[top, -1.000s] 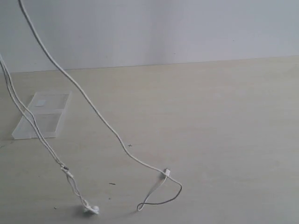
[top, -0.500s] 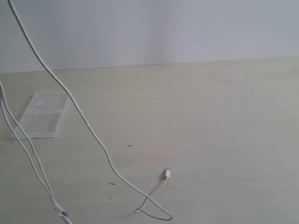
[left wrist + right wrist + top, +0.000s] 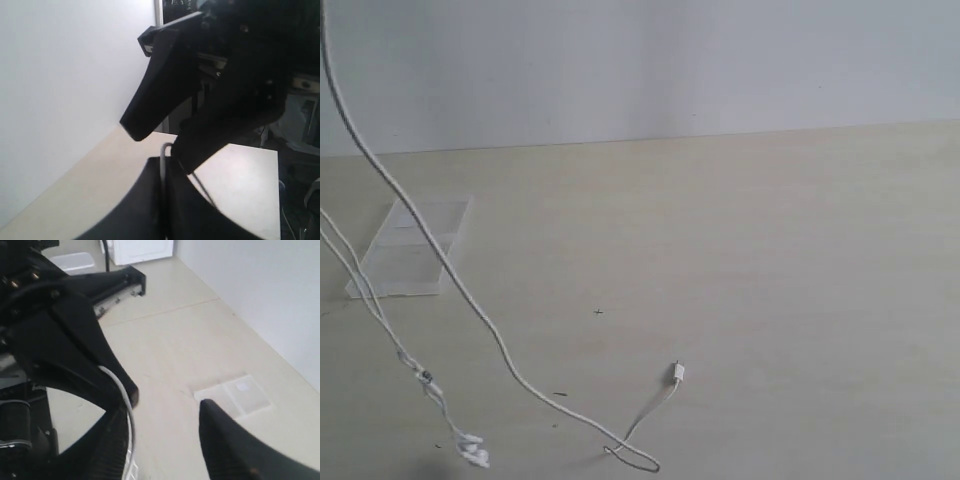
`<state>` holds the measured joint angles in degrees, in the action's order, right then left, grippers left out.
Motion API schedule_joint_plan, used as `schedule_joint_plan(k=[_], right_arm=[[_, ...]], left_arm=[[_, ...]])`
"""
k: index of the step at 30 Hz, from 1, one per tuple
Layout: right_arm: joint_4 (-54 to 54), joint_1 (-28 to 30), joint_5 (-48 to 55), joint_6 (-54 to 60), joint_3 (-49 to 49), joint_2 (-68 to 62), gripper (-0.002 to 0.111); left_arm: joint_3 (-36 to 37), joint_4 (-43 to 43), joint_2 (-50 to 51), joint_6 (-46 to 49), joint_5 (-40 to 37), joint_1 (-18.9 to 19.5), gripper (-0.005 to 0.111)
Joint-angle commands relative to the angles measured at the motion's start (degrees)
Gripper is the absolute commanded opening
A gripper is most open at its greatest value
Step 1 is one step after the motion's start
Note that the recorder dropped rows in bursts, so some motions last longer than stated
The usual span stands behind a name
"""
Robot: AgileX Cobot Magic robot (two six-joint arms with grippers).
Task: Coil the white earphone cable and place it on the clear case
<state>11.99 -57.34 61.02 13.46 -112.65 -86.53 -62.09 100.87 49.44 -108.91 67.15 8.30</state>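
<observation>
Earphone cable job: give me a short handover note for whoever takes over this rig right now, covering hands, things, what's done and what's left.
Left hand: shut on the white earphone cable, which rises out of the exterior view at top left.
Right hand: open; the cable runs along one finger, not gripped.
Plug end lies looped on the table; earbuds hang low at front left.
Clear case: back left, nothing resting on it.
Done: cable lifted.
Left: coil it and set it on the case.
</observation>
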Motion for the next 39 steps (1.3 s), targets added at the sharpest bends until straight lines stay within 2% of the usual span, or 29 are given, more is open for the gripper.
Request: schedule_joint_plan(k=[1, 25, 39], right_arm=[[-4.9, 0.1, 3.1, -4.2, -0.4, 0.5, 0.053], [-1.9, 0.1, 3.6, -8.9, -0.1, -4.2, 0.053], [-0.2, 0.1, -0.2, -9.2, 10.7, -2.1, 0.053]], left_arm=[[-0.6, -0.9, -0.4, -0.5, -1.4, -0.3, 0.0], [-0.6, -0.9, -0.4, -0.5, -2.4, -0.3, 0.0], [-0.6, -0.9, -0.4, -0.5, -2.7, -0.3, 0.0]])
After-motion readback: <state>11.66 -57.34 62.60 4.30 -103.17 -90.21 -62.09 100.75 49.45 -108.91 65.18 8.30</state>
